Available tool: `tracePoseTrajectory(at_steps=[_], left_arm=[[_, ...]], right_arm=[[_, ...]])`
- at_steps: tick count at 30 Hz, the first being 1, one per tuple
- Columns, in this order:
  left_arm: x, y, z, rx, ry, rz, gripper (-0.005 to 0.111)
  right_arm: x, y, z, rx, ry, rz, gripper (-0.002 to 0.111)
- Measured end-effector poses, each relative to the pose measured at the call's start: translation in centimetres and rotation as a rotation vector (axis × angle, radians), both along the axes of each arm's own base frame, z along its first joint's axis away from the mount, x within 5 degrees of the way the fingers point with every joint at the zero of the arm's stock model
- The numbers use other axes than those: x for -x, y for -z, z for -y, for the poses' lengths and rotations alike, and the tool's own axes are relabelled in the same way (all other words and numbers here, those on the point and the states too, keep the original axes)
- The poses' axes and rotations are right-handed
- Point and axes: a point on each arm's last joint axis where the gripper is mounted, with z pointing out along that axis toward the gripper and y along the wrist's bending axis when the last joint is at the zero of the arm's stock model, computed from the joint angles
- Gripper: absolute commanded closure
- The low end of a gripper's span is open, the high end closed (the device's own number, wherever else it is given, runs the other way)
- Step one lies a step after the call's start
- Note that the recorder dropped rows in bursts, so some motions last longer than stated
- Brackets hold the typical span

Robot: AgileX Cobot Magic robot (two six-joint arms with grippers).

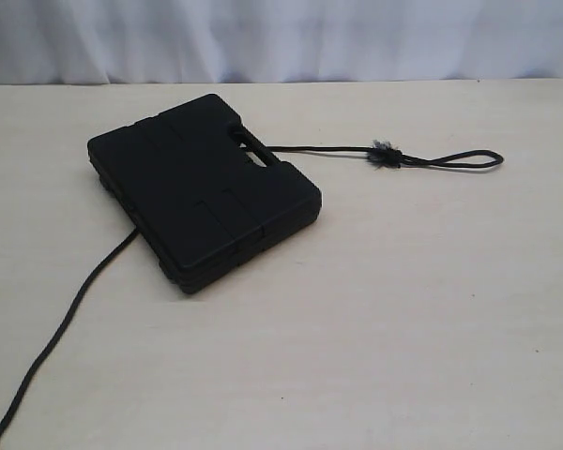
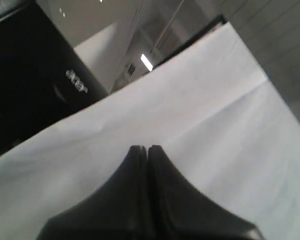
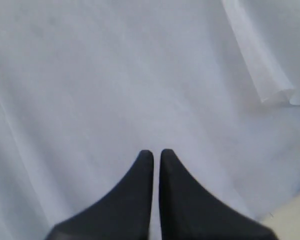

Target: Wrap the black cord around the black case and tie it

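Note:
The black case lies flat on the pale table, left of the middle, its handle slot toward the back right. The black cord comes out from the handle side and runs right to a frayed knot and a narrow loop. Another stretch of the cord leaves the case's left side and trails to the front left corner. Neither gripper appears in the exterior view. My left gripper is shut and empty, facing white cloth. My right gripper is shut too, nothing between its fingers.
A white curtain hangs behind the table's far edge. A dark monitor shows in the left wrist view, beyond the white cloth. A fold of the cloth shows in the right wrist view.

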Motion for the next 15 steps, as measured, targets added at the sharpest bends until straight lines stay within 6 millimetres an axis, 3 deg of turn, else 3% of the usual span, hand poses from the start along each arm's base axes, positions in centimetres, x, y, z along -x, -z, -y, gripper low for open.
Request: tracePoseTrajectory(at_steps=[3, 6, 9, 13, 15], left_arm=[[0.5, -1.2, -0.1, 0.021, -0.003, 0.112, 0.107], [0.4, -3.9, 0.1, -0.011, 0.013, 0.178, 0.107], [-0.3, -7.2, 0.5, -0.081, 0.016, 0.196, 0.107], [-2.9, -11.3, 1.3, -0.243, 0.024, 0.156, 0.107], [-4.9, -12.7, 1.9, -0.361, 0.035, 0.108, 0.107]], right_arm=[[0.7, -1.2, 0.4, -0.133, -0.012, 0.177, 0.104], [1.1, -2.9, 0.1, -0.209, -0.097, 0.286, 0.104], [1.0, -6.2, -0.4, -0.194, -0.167, 0.346, 0.104], [-0.8, -10.2, -0.9, -0.135, -0.202, 0.343, 0.104], [-2.6, -11.6, -1.0, -0.145, -0.215, 0.306, 0.104]])
